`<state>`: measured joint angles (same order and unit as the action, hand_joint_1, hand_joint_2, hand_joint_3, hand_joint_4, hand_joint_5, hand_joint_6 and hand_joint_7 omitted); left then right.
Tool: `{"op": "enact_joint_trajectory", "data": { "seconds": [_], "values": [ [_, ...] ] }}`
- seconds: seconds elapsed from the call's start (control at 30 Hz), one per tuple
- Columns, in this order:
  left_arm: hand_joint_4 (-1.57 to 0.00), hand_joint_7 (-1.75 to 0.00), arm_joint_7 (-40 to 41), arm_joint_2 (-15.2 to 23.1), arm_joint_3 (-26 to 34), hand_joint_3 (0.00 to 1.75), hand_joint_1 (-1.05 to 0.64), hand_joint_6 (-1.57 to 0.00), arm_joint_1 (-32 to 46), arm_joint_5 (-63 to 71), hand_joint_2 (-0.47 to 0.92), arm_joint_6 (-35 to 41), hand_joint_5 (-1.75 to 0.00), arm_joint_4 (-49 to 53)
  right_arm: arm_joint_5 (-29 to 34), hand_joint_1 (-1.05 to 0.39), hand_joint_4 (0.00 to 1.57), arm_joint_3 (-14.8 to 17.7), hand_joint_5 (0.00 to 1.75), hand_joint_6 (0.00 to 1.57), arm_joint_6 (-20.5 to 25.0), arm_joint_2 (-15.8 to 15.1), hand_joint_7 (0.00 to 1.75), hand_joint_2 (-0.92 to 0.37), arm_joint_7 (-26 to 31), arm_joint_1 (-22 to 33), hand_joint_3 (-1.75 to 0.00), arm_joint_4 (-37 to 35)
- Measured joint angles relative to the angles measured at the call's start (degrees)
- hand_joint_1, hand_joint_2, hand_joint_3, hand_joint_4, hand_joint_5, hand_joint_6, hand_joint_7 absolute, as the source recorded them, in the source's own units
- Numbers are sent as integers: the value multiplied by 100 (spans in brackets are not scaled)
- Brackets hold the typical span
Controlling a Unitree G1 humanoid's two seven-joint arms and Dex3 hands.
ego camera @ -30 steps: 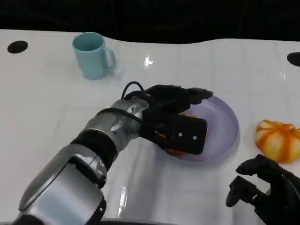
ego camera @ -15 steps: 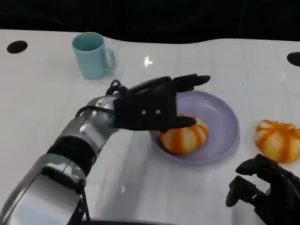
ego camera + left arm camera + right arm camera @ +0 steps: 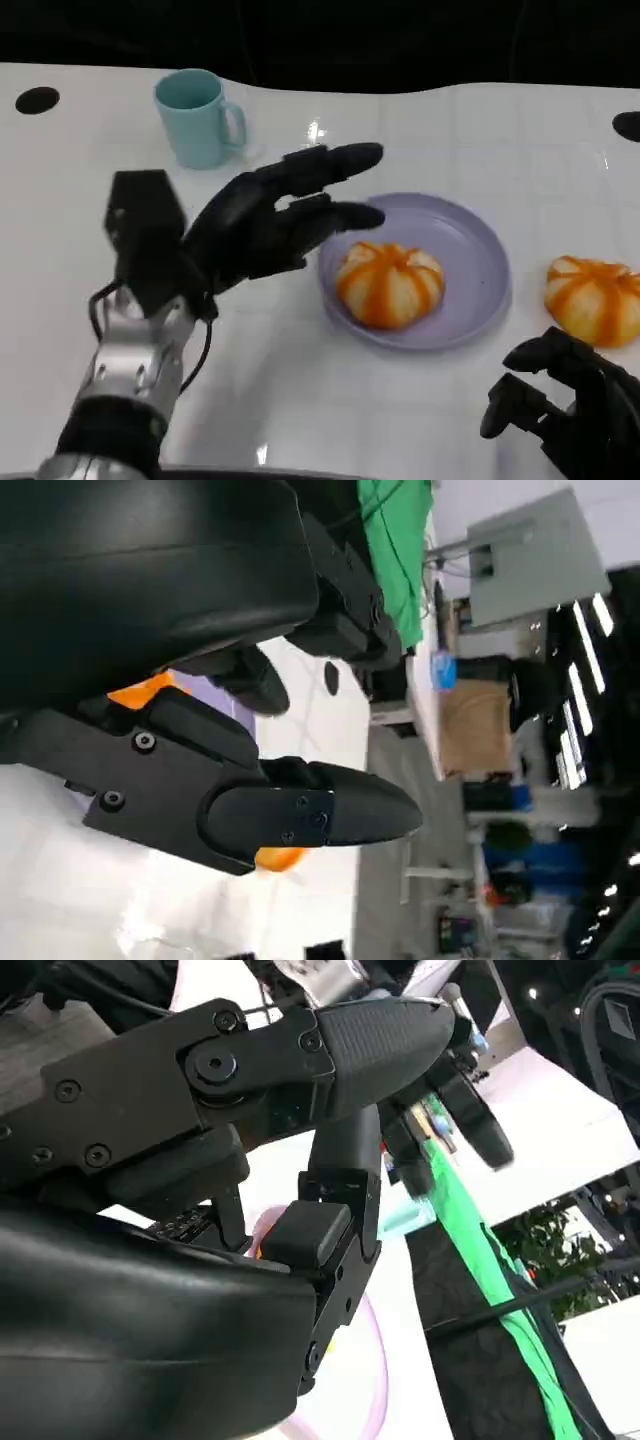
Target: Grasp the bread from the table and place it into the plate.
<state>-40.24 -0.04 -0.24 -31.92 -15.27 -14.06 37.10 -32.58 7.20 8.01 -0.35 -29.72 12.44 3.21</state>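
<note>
At the near right edge, the right hand rests low over the table with its fingers curled in and nothing in them. Just beyond it, an orange-striped bun lies on the table to the right of the plate. At the near left, the left hand hangs above the table, its fingers spread apart and pointing right toward the plate, holding nothing. The bread sits inside the lavender plate, on its left-hand side, just below the left fingertips and apart from them. Farther back on the left stands an upright pale blue mug
</note>
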Motion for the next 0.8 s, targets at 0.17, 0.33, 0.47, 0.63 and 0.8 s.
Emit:
{"op": "enact_joint_trajectory", "data": {
  "seconds": [0.17, 0.33, 0.47, 0.63, 0.8],
  "values": [
    [-67, -71, 222, -105, 326, 36, -62, -75, 870, -761, 92, 1000, -155, -1262, 1, -53, 74, -3, 152, 82, 17, -16, 96, -92, 2, 6, -21, 13],
    [-67, -144, 551, -171, 430, 49, -59, -54, 1721, -994, 92, 1511, -174, -2335, -10, -52, 75, -3, 151, 83, 94, -25, 95, -92, 23, 17, -20, 38],
    [-73, -160, 791, -358, 591, 51, -57, -55, 2315, -1513, 92, 1905, -175, -3044, -13, -52, 75, -1, 151, 84, 104, -24, 94, -92, 24, 39, -21, 58],
    [-74, -174, 971, -680, 711, 52, -54, -51, 3052, -2058, 92, 2237, -175, -3596, -12, -53, 75, -1, 151, 85, 96, -25, 93, -92, 10, 35, -22, 62],
    [-74, -175, 1035, -716, 739, 49, -54, -52, 3560, -2271, 92, 2440, -175, -3891, -15, -52, 76, 4, 149, 85, 99, -48, 91, -92, -4, 36, -22, 64]
  ]
}}
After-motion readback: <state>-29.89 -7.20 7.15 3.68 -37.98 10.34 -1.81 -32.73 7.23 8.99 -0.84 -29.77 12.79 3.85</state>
